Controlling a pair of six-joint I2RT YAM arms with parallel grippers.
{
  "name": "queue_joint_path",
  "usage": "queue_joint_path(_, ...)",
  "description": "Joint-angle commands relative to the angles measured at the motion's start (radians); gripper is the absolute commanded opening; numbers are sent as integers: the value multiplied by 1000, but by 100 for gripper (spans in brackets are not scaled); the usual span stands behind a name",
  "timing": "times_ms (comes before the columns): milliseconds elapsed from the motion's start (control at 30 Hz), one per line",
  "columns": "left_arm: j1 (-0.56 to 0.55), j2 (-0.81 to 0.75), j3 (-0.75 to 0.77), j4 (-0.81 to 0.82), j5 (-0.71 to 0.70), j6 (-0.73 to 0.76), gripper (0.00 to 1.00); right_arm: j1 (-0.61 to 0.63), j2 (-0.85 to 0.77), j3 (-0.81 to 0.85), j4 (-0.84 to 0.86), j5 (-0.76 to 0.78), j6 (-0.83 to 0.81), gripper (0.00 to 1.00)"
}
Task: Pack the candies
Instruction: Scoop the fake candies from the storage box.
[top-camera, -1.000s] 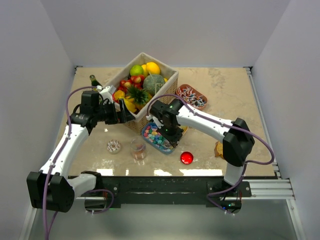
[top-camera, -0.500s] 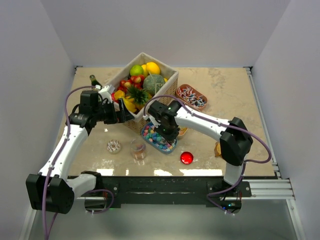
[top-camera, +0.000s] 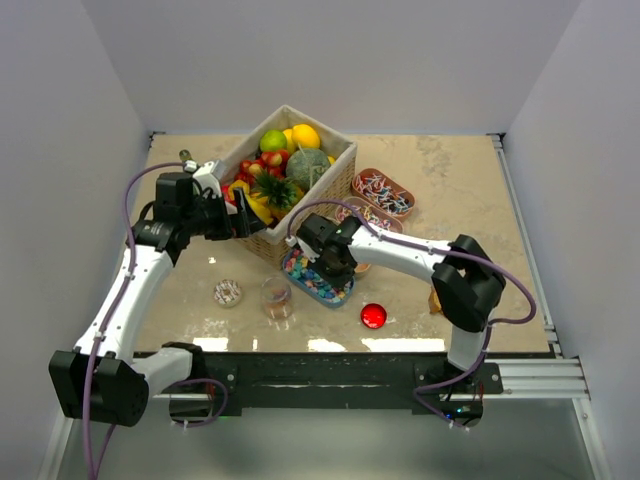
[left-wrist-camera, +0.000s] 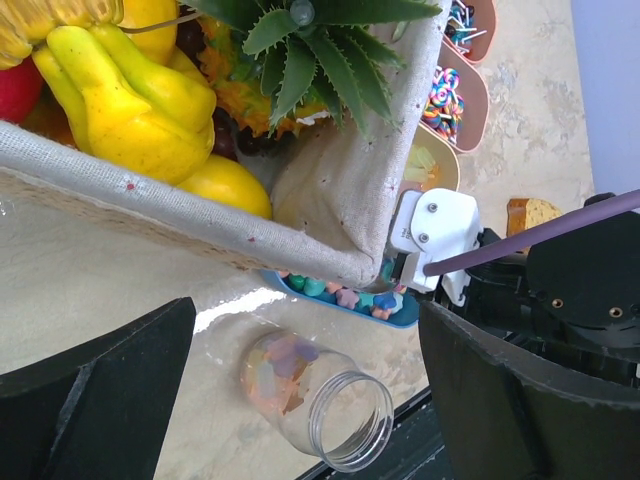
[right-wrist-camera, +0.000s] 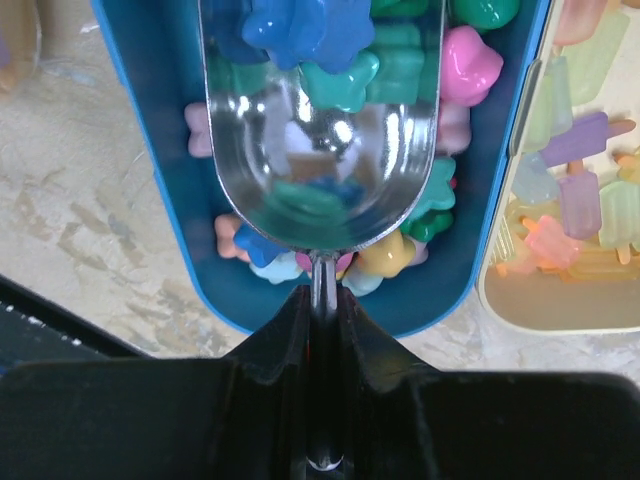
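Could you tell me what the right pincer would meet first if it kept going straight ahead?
The scoop in the right pincer would likely plough into the pastel candies in the blue tray.

No writing, label, brand mark, number or sign can be read in any of the three views. The clear glass jar (left-wrist-camera: 330, 410), the shiny metal scoop (right-wrist-camera: 320, 170), the blue rectangular plastic tray (right-wrist-camera: 155, 170) and the beige cloth-lined basket (left-wrist-camera: 340, 200) all show plain, unmarked surfaces.
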Motion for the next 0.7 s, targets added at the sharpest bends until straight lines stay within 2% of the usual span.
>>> queue_joint_path(0, -1, 5, 54, -12, -13, 2, 98, 13, -48, -65, 130, 75, -1, 0)
queue_joint_path(367, 0, 18, 93, -26, -36, 11, 98, 27, -125, -201, 283, 156, 37, 0)
queue_joint_path(667, 0, 12, 93, -27, -38, 4, 98, 27, -244, -304, 389, 109, 82, 0)
